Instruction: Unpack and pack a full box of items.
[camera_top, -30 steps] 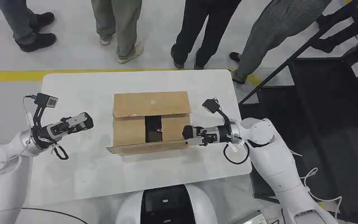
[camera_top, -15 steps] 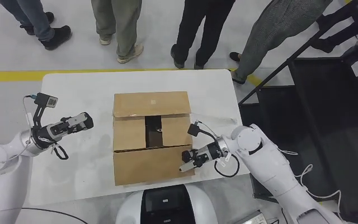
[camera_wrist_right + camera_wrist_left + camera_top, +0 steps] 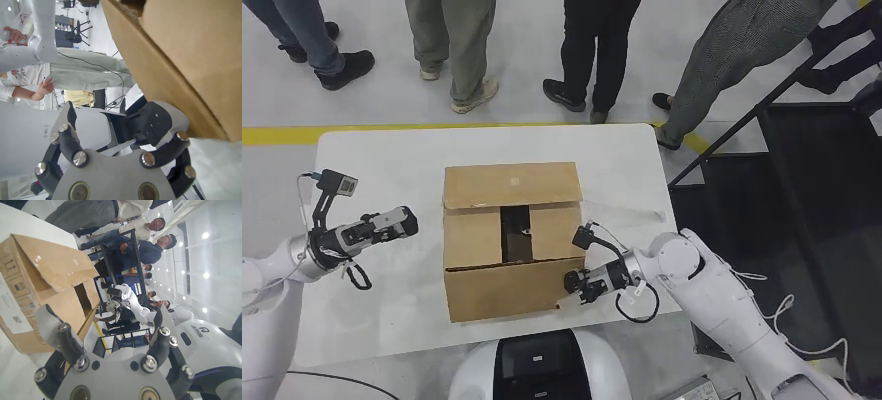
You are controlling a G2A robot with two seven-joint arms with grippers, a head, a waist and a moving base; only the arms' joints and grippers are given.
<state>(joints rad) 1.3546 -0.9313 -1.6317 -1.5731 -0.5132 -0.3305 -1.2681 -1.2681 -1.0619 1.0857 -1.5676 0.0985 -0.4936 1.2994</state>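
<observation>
– Box (image 3: 474,238) stands mid-tabletop (image 3: 382,160); its near flap (image 3: 507,290) lies opened outward.
– And our end effectors?
– We see both open: right end effector (image 3: 570,288) beside that flap's corner, left end effector (image 3: 409,221) well apart, on the other side.

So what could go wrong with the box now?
1. The right gripper sits at the corner of the near flap with its jaws open, so nothing is pinched. The flap may spring back up.
2. Pushing there might slide the box sideways on the table.
3. The two side flaps leave only a narrow dark gap, so reaching in could snag cardboard.
</observation>
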